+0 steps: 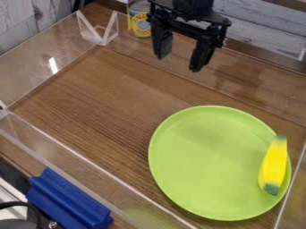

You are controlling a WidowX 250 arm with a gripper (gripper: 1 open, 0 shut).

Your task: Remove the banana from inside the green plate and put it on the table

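- the tool hangs over the far part of the surface, pointing down, its two dark fingers spread wide apart with nothing between them.
- the banana lies inside the green plate, along the plate's right edge, close to the rim; it is yellow with a green tip toward the near side.
- the green plate sits flat on the brown wood-grain surface at the near right, its right side close to the clear wall panel there; apart from the banana, it shows only bare green.
- the tool is well apart from the plate and the banana, up toward the back of the scene.
- clear walls run around the surface on the left, near and far sides.
- a blue block sits outside the near-left wall, at the bottom corner.
- a yellow-labelled can stands behind the tool at the far edge, partly hidden by the arm.
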